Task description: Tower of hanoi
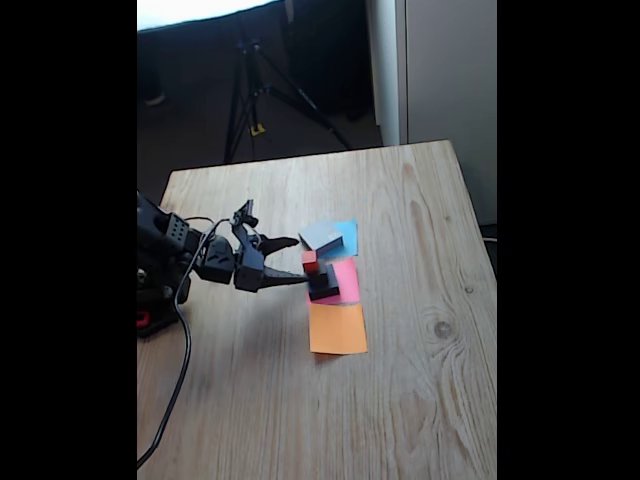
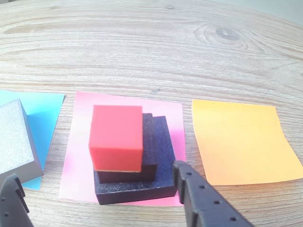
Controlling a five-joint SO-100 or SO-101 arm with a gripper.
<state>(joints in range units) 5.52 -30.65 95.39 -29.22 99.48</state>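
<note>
Claw [image 2: 102, 198] spread wide, holding nothing, just short of the red cube [image 2: 116, 137] topping two dark blocks [image 2: 154, 156] on pink paper [image 2: 78, 161]. Looks like it should close on the cube next.

In the wrist view the grey block [image 2: 14, 142] is cut by the left edge, so its full width cannot be told, and it covers part of the blue paper [image 2: 45, 118]. The hand [image 2: 99, 208] runs off the bottom edge; just two finger [image 2: 203, 198] tips show, so its body is out of frame. The red cube [image 2: 117, 137] hides most of the small dark block [image 2: 127, 172] under it, and the stack covers the middle of the pink paper [image 2: 75, 165].

In the fixed view the stack [image 1: 322, 280] is too small and blurred to count its layers. The arm's base [image 1: 150, 290] is cut off at the left of the frame.
</note>
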